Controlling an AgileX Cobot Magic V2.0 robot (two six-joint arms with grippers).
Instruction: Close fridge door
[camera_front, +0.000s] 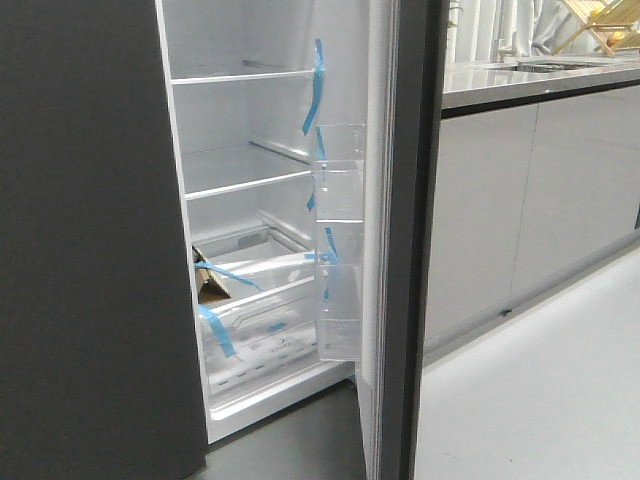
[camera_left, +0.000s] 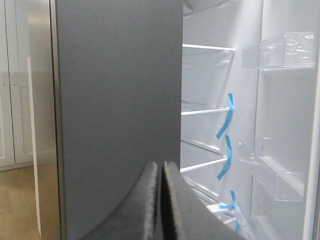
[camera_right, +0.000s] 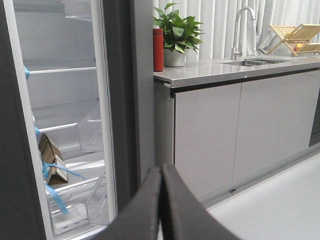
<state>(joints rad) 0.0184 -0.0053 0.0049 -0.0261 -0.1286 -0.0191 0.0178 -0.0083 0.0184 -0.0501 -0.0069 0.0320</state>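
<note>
The fridge door (camera_front: 392, 240) is standing upright right of centre in the front view, long axis vertical, swung open with its edge facing the camera and clear bins (camera_front: 338, 250) facing left. The left gripper (camera_left: 161, 200) and right gripper (camera_right: 161, 200) are both clenched on nothing.

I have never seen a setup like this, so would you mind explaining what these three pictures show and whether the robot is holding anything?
This is a two-armed robot facing an open fridge. The front view looks forward from the robot: the fridge door stands wide open, edge-on, with clear bins and blue tape inside. The other two pictures come from cameras on each wrist. In each, the two dark fingers at the bottom are that arm's hand: the left hand and right hand. Both are pressed shut and hold nothing. The right wrist view also shows a counter with a plant.
</note>
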